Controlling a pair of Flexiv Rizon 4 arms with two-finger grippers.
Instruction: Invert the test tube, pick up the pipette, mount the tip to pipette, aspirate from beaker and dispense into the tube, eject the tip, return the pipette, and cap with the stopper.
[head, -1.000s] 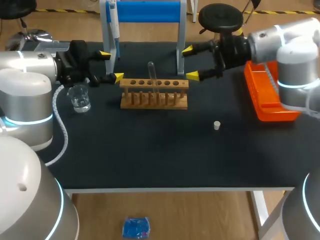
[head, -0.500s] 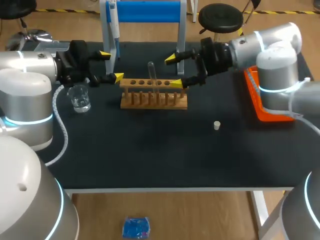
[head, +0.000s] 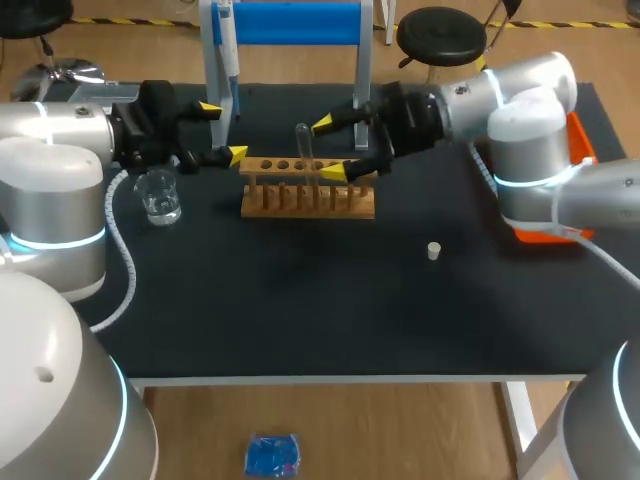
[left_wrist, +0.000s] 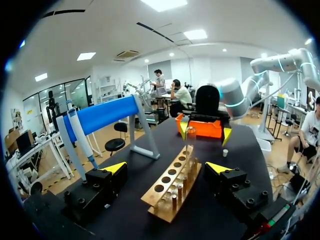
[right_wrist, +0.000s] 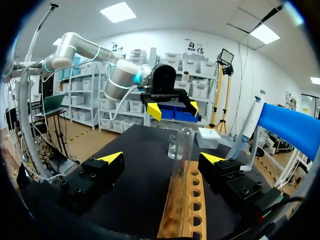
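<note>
Test tube (head: 302, 150) is standing upside down in the wooden rack (head: 308, 190), upper middle of the frame. Right gripper (head: 328, 149) is just right of it, wide open, not touching the glass, holding nothing. Left gripper (head: 223, 131) is open and empty too, upper left by the beaker (head: 158, 195). Stopper (head: 434, 251) lies loose on the bench (head: 300, 310).

seemingly no legible text except 自信 on the back wall
</note>
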